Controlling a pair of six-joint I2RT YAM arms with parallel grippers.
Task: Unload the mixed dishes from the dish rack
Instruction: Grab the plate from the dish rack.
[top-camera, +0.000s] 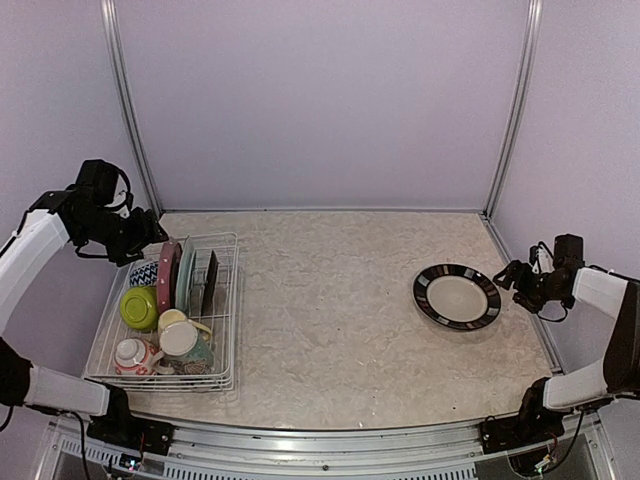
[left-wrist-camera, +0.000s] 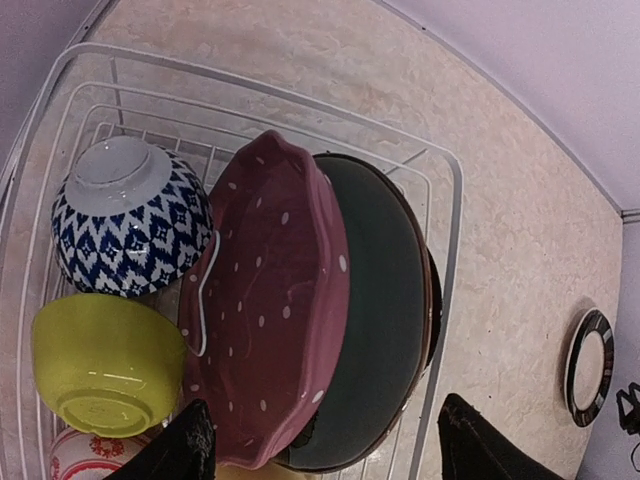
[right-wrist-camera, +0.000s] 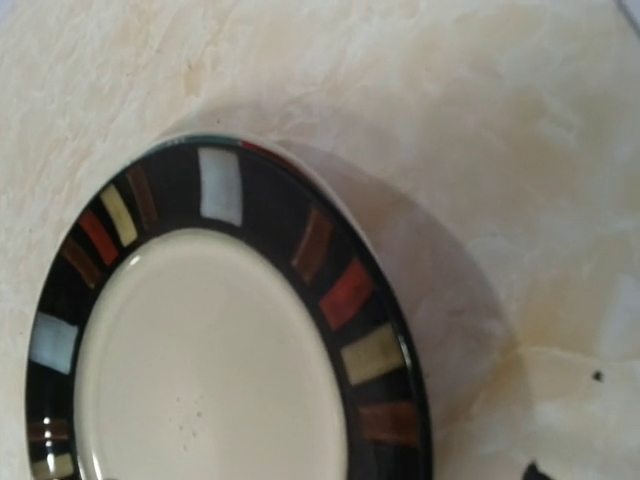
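Observation:
The white wire dish rack (top-camera: 232, 300) (left-wrist-camera: 455, 260) stands at the left. In it a dark red dotted plate (top-camera: 168, 275) (left-wrist-camera: 270, 300) and a teal plate (top-camera: 186, 275) (left-wrist-camera: 385, 320) stand upright, beside a lime-green bowl (top-camera: 139, 307) (left-wrist-camera: 100, 360), a blue-white bowl (left-wrist-camera: 130, 225), a red-white piece (top-camera: 133, 353) and two mugs (top-camera: 180, 340). My left gripper (top-camera: 150, 235) (left-wrist-camera: 325, 403) hovers open over the two plates, one finger on each side, touching neither. The black-rimmed cream plate (top-camera: 457, 297) (right-wrist-camera: 220, 350) lies flat on the table. My right gripper (top-camera: 512, 275) is open, just right of it, holding nothing.
A dark plate stands in the rack to the right of the other plates. The marbled tabletop (top-camera: 330, 300) stretches between the rack and the lone plate. Upright frame posts (top-camera: 510, 110) mark the back corners, with walls close on both sides.

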